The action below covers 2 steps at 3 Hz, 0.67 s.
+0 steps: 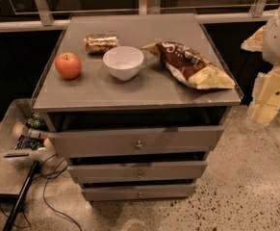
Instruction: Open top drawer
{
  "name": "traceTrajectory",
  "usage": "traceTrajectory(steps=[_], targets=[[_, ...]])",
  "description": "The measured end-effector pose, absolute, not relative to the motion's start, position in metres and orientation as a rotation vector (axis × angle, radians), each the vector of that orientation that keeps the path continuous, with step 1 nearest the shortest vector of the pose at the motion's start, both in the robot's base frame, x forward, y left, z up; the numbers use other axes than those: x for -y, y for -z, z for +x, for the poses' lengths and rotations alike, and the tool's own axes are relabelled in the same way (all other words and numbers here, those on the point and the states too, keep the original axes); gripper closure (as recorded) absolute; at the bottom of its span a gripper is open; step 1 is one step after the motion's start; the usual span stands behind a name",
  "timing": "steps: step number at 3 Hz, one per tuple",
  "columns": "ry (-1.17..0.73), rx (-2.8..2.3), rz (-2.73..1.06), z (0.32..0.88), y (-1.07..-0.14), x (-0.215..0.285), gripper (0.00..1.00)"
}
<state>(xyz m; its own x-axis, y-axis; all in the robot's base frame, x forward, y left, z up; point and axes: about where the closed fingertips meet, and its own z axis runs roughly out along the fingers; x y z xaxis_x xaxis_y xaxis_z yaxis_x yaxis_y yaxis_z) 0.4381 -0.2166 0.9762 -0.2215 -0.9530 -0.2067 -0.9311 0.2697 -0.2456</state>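
Note:
The top drawer [134,141] is the widest of three matte grey drawers in a grey cabinet, with a small round metal knob [139,145] mid-front. Its front stands out a little from the cabinet, with a dark gap above it; its interior is hidden under the cabinet top. Two slimmer drawers [138,171] [139,192] sit below it. My white and cream arm is at the right edge, and my gripper [262,110] hangs to the right of the cabinet, well apart from the drawer and its knob.
On the cabinet top [101,93] are a red apple [68,65], a can lying on its side [101,43], a white bowl [123,61] and a brown chip bag [192,65]. A clear plastic bin [14,138] and cables [53,191] lie on the floor at left.

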Motion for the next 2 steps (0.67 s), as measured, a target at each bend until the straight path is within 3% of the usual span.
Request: traceTrajectory(steps=[2], targets=[[0.044,-2.197,-1.745,0.446,-0.943,0.207,0.00]])
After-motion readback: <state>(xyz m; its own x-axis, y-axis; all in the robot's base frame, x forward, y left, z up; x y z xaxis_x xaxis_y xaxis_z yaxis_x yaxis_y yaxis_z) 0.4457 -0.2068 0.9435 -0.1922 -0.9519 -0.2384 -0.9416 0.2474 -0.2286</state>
